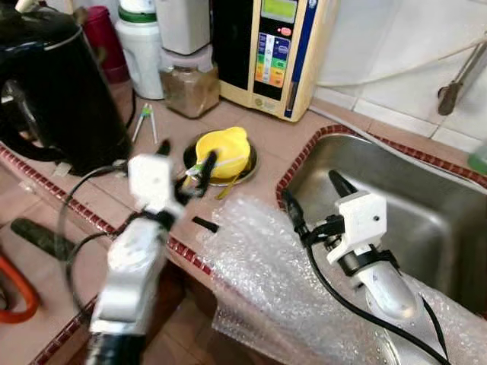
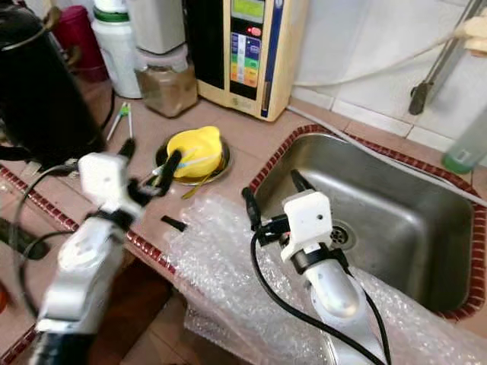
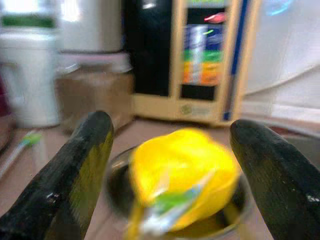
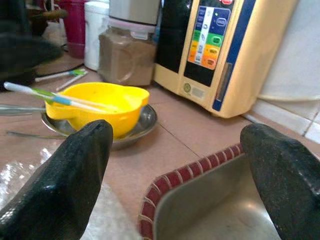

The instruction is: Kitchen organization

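I see the yellow bowl (image 1: 223, 151) sitting in a steel dish (image 1: 247, 169) on the surface (image 1: 259, 133), in front of the cream appliance (image 1: 274, 49). My left gripper (image 1: 185, 163) hovers just short of the bowl, fingers (image 3: 85, 165) spread wide to either side of it. My right gripper (image 1: 312, 196) hangs over the sink (image 1: 426, 220) edge to the bowl's right, fingers wide, holding nothing. Bubble wrap (image 1: 259, 266) lies just below the bowl
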Robot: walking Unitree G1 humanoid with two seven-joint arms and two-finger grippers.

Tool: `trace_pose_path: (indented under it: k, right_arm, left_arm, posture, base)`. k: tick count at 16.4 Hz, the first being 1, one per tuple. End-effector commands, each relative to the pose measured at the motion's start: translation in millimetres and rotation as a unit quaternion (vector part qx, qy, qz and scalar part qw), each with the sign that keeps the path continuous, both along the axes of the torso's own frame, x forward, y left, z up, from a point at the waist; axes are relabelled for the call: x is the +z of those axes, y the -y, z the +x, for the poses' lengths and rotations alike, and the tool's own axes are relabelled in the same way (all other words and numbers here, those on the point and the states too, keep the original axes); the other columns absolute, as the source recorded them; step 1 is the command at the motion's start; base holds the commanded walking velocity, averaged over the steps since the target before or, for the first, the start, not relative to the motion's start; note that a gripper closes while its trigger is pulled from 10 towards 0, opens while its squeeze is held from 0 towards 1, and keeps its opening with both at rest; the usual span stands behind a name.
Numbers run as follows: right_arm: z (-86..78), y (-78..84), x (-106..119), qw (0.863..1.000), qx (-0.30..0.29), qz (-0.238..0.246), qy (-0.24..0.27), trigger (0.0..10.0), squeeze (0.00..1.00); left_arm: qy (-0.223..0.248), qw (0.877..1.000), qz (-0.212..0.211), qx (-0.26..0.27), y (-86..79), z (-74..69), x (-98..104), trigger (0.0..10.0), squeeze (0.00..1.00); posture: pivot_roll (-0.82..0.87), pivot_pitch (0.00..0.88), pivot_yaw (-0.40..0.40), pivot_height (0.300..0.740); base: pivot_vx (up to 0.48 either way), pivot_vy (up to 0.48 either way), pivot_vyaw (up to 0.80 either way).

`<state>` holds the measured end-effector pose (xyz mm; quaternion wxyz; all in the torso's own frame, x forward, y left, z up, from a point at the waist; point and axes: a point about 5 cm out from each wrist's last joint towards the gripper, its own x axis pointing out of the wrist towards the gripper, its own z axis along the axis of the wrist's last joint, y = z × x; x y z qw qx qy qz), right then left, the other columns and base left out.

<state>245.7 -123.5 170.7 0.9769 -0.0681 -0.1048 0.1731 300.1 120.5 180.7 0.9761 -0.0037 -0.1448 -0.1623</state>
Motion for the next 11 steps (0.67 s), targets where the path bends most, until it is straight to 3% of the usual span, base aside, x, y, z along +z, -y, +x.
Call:
trace_pose_path:
  k: [1, 4, 6, 8, 11]
  right_arm:
    - [-2.8, 2.4, 1, 1.000, 0.004, -0.016, 0.000, 10.0, 0.00]
    - [-2.6, 10.6, -3, 1.000, 0.008, -0.027, -0.011, 10.0, 0.00]
    - [7.1, 17.7, -2, 1.000, 0.002, -0.024, -0.018, 10.0, 0.00]
    - [9.1, 10.8, -1, 1.000, 0.006, -0.025, -0.006, 10.0, 0.00]
    - [8.0, -5.4, 3, 1.000, 0.006, -0.004, -0.008, 10.0, 0.00]
  left_arm:
    - [-0.010, 1.000, 0.015, -0.018, 6.5, -2.3, -6, 10.0, 1.00]
    - [-0.025, 0.999, 0.035, -0.018, 4.8, -9.2, -15, 10.0, 1.00]
    - [-0.024, 0.999, 0.046, 0.015, -5.0, -16.5, -20, 10.0, 1.00]
    - [-0.022, 0.997, 0.054, 0.047, -12.1, -16.7, -25, 10.0, 1.00]
    - [-0.012, 0.994, 0.032, 0.106, -23.6, -3.2, -22, 10.0, 1.00]
  posture:
    - [0.02, 0.139, -0.025, 0.740]
    - [0.03, 0.190, -0.012, 0.740]
    - [0.04, 0.182, -0.006, 0.740]
    - [0.03, 0.165, -0.029, 0.740]
    - [0.02, 0.138, -0.034, 0.740]
  base:
    - [0.000, 0.000, 0.00]
    - [0.000, 0.000, 0.00]
    - [0.000, 0.000, 0.00]
    - [0.000, 0.000, 0.00]
    - [0.000, 0.000, 0.00]
